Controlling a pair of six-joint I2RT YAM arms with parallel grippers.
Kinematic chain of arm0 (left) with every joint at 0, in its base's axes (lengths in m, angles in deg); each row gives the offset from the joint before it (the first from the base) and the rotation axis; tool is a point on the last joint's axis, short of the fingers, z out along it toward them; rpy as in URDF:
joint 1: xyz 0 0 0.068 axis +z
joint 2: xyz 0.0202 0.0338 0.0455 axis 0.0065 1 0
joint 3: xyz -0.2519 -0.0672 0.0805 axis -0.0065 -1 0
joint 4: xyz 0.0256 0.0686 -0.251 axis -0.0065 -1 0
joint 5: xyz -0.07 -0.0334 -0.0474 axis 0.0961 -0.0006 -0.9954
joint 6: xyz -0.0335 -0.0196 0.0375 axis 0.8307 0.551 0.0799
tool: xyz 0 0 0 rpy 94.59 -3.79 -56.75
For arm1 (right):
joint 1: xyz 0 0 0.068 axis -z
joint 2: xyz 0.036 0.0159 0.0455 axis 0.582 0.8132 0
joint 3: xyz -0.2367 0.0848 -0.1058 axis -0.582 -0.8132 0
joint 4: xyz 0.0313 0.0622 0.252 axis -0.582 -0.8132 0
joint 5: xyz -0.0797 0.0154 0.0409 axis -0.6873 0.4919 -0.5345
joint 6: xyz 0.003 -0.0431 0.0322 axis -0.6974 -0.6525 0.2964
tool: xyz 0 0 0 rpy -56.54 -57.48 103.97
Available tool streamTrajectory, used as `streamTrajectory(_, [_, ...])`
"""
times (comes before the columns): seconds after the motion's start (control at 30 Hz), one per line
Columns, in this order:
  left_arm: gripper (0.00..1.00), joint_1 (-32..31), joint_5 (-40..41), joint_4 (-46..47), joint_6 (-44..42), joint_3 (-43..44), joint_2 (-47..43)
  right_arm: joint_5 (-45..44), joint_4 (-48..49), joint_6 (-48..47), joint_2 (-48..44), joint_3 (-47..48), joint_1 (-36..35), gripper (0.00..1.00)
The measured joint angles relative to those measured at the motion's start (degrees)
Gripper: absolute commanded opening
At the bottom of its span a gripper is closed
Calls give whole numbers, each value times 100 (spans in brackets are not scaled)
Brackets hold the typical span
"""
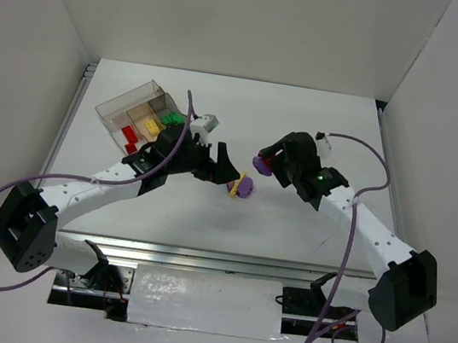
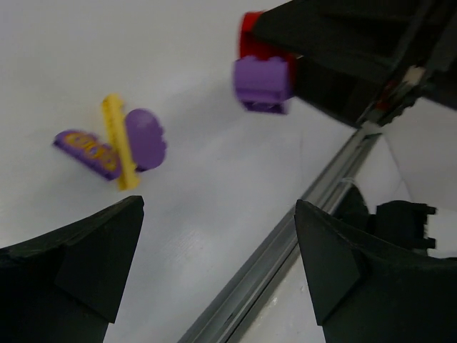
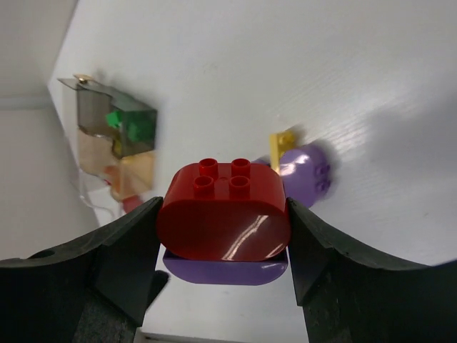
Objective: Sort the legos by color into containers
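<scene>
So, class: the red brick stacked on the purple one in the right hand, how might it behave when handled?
Probably rigid: the red brick shows no dent in the right hand. Its glossy, rounded ends look slippery. The purple brick stuck to it might pop off.

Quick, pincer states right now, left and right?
Left pincer: open, holding nothing.
Right pincer: closed on a red rounded plastic brick stacked on a purple rounded plastic brick.
</scene>
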Motion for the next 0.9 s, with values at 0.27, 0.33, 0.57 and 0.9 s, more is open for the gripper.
streamTrajectory(0.27, [99,-326,-634,1259,-33,380,323,-990,-931,1657,-245,455,-1032,0])
streamTrajectory(0.33, [100,-328,-682,1340,-55,431,387,-1150,-975,1843,-420,439,-1150,0])
streamTrajectory(0.57, [96,-321,-813,1381,-133,452,520,-1462,-970,2129,-885,439,-1443,0])
streamTrajectory(0.9, [24,-352,-1010,1471,-120,588,584,-1648,-990,2085,-673,549,-1740,0])
